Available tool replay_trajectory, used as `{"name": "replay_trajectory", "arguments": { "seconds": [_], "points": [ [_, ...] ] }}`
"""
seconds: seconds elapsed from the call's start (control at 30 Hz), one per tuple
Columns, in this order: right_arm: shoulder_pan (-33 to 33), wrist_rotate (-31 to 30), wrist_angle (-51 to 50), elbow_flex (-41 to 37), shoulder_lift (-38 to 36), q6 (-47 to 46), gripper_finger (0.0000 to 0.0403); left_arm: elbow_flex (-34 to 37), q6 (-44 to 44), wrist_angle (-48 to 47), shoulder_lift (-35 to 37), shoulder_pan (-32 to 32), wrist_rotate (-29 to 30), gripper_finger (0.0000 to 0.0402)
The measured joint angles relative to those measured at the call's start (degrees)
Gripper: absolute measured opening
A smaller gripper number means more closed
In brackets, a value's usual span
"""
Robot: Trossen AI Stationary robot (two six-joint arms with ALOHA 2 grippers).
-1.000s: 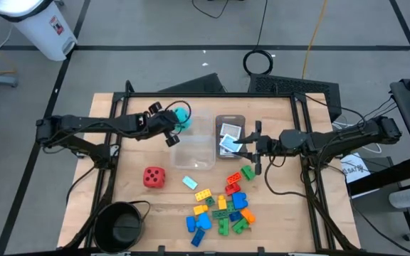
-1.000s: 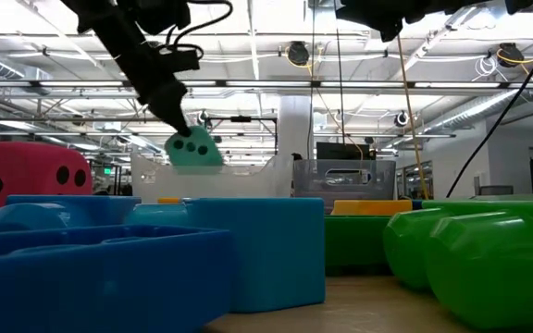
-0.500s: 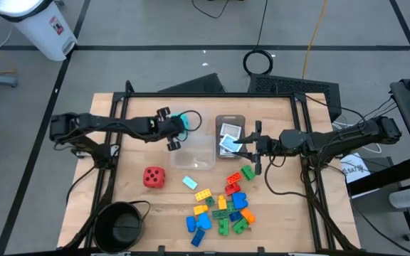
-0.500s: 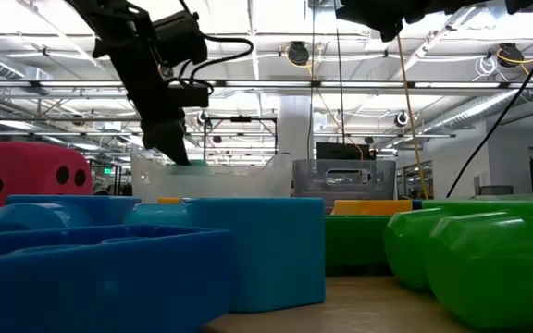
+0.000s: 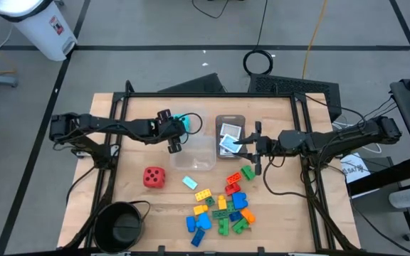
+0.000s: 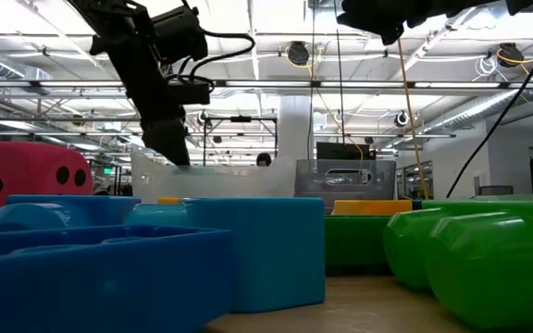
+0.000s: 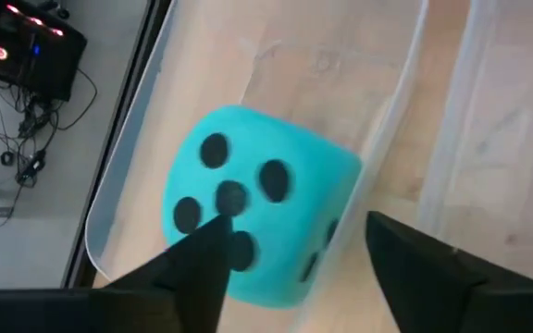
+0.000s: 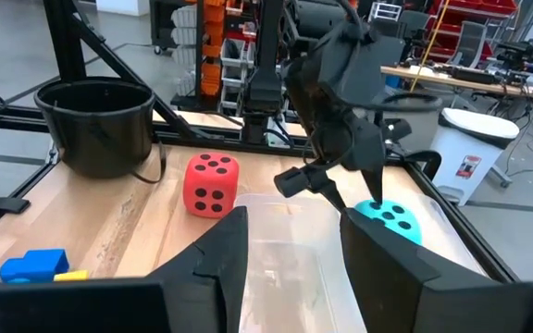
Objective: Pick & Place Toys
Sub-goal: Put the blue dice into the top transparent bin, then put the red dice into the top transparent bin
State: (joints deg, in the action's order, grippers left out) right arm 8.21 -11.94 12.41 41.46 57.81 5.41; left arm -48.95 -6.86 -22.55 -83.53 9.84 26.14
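The left pincer (image 5: 179,132) hangs over the far corner of a clear tub (image 5: 195,151), its fingers spread apart with nothing between them. The teal die (image 7: 253,203) sits just beneath, inside that tub. The right pincer (image 5: 245,149) waits above the grey tray (image 5: 230,119), fingers parted and empty. On the tabletop (image 5: 287,206), the red die (image 5: 154,177) lies near the tub, and the small bricks (image 5: 223,206) lie scattered beside it.

The high view looked straight down on the table (image 5: 137,206). The low view sat close behind the bricks (image 6: 155,264). Both wrist views shared the teal die (image 7: 257,199) (image 8: 389,220).
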Motion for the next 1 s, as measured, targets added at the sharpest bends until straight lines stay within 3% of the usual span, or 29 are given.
{"name": "replay_trajectory", "arguments": {
  "seconds": [0.17,0.3,0.37,0.47,0.6,0.67,0.8,1.0],
  "points": [
    [0.0,0.0,-1.8,0.0,-0.8,-0.2,0.015,-0.5,2.7,-0.7,4.1,-1.3,-0.1,0.0287],
    [0.0,0.0,-3.9,0.0,-1.3,-0.2,0.0148,-4.3,7.2,-8.2,8.6,-2.9,-1.0,0.0302],
    [0.0,0.0,-4.7,0.0,-1.4,-0.3,0.0146,-7.0,12.3,-14.8,10.7,-3.4,-4.7,0.0308],
    [0.0,0.0,-6.3,0.0,-1.3,-0.3,0.0144,-11.1,22.3,-26.4,12.4,-3.5,-15.8,0.0319],
    [0.0,0.0,-6.7,0.0,-1.4,-0.3,0.0144,-11.9,24.0,-38.5,13.3,-3.6,-30.8,0.0336],
    [0.0,0.1,-6.8,0.0,-1.3,-0.2,0.0144,-11.3,24.2,-41.1,13.1,-4.4,-35.2,0.0342],
    [0.0,0.0,-6.9,0.0,-1.4,-0.2,0.0142,-9.1,28.1,-41.9,13.2,-6.8,-36.3,0.0346],
    [0.0,0.1,-7.0,0.0,-1.4,0.2,0.0145,-4.6,27.2,-40.0,12.6,-9.0,-37.9,0.0347]
  ]
}}
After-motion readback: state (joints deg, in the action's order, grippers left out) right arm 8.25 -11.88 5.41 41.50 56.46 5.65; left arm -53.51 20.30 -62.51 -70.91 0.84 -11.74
